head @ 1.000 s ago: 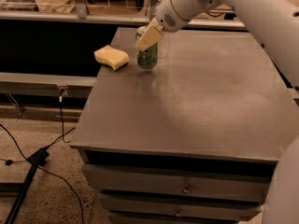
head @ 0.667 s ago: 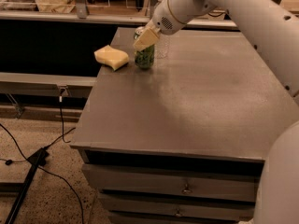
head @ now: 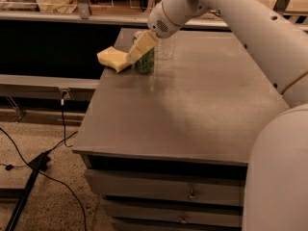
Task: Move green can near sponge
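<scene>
Closest to the camera are the drawers (head: 192, 195) along the bottom of the frame, and above them a big stretch of grey tabletop (head: 192, 109) with nothing happening on it. All the action is in the upper left of the frame. The green can (head: 145, 62) stands upright near the tabletop's far left corner, just beside the sponge (head: 113, 59). I can't tell if they're actually touching. The pincer (head: 139, 49) comes down at a slant from the white arm and is open at the green can, with one beige pad lying across its front and the tip reaching over the sponge's right edge. Behind it, a bit further right, there's a clear water bottle (head: 166, 46).

So I'd say we're just past the carry — the placement is basically there. The next move calls for pulling up without tipping the can or dragging the sponge.

Compared with a second ago, the can and pincer have slid left, closing the gap — the sponge hasn't budged.
</scene>
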### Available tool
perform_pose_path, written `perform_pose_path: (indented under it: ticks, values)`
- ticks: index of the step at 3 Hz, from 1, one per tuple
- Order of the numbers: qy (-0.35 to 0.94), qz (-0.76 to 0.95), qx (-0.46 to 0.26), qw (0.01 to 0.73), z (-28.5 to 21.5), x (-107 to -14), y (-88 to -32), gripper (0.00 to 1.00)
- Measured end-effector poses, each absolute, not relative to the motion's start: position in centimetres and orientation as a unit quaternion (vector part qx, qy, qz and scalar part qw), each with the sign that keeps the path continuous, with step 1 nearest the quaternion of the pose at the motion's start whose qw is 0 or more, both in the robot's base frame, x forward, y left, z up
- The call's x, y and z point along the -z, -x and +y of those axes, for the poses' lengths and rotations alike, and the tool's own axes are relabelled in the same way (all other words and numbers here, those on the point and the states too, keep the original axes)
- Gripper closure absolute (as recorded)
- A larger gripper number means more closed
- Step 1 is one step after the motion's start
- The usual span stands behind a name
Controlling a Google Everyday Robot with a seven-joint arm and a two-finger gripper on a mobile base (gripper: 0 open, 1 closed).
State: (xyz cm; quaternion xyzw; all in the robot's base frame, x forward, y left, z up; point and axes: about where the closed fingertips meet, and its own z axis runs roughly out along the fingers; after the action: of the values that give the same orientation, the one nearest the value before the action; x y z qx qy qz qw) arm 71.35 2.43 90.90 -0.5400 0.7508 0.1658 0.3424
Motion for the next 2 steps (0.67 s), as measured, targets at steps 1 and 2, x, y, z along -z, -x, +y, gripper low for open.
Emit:
perform_pose_path:
  ticks: [1, 2]
  values:
    - [0.541, 0.751, -0.166, 0.341, 2.5, -90.9, -71.3, 0.00]
    - [0.556, 0.724, -0.155, 0.378, 0.2, -93.9, -66.2, 0.00]
